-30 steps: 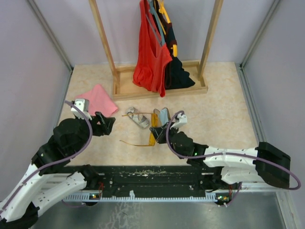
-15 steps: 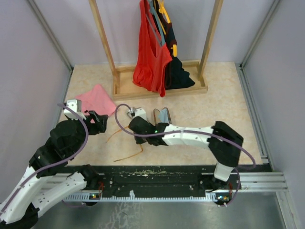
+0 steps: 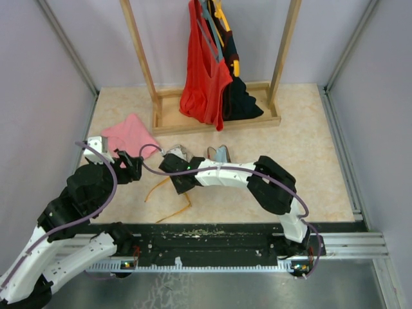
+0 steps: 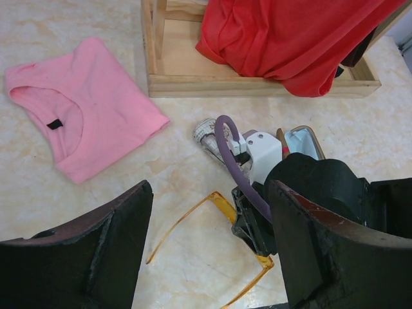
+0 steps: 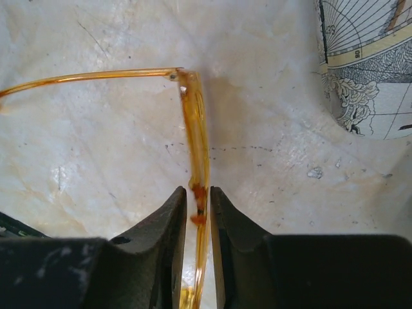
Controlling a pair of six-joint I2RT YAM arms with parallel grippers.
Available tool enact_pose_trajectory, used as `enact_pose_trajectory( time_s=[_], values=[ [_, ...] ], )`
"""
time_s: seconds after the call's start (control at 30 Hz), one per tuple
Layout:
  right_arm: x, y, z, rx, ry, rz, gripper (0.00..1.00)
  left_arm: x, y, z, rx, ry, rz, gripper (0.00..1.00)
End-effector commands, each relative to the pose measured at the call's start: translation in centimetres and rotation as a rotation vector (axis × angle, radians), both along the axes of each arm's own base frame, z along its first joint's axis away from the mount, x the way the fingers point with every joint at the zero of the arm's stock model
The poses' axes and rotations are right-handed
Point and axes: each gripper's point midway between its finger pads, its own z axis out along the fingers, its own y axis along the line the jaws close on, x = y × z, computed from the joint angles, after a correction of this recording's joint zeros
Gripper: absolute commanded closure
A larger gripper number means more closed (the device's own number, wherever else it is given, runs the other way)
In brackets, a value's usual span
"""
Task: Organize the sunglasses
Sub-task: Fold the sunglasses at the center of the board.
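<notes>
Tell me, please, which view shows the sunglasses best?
Left wrist: the sunglasses show both arms, frame partly behind the right gripper. Right wrist shows only one arm and the frame edge between its fingers; top shows thin arms.

Right end effector [image 4: 253,233] sits over orange sunglasses [image 4: 223,205].

one pair of sunglasses [image 5: 197,141], one folded pink shirt [image 4: 90,103] and one wooden rack [image 4: 257,85]. the rack carries one red garment [image 4: 290,38] and one dark garment [image 3: 241,103], possibly more hidden between them. two cases: one map-printed case [image 5: 367,71] and one open case [image 4: 302,138] lined pale blue.
</notes>
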Motion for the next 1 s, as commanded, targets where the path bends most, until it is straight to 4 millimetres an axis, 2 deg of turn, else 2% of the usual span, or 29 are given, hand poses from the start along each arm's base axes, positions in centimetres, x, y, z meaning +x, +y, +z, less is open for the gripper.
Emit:
enact_pose_trajectory(
  time_s=[0.0,0.13,0.27,0.43,0.67,0.97],
  values=[
    [1.3,0.1,0.8,-0.022,-0.033,-0.006,0.74,-0.2,0.5,0.1,-0.009,-0.004,0.015,0.22],
    [1.6,0.1,1.1,-0.02,-0.03,-0.004,0.67,-0.3,0.6,0.0,-0.009,-0.002,0.017,0.22],
    [1.7,0.2,1.7,-0.026,-0.031,0.018,0.66,-0.3,0.6,-0.1,-0.012,-0.001,0.016,0.22],
    [1.6,-0.1,2.2,-0.045,-0.031,0.04,0.68,-0.3,0.5,-0.2,-0.01,0.003,0.013,0.21],
    [1.1,0.0,1.1,-0.066,0.004,0.07,0.7,-0.2,0.4,-0.4,-0.009,0.006,0.014,0.21],
    [1.3,0.2,1.1,-0.066,-0.004,0.066,0.81,-0.2,0.3,-0.6,-0.01,0.01,0.012,0.21]
  ],
)
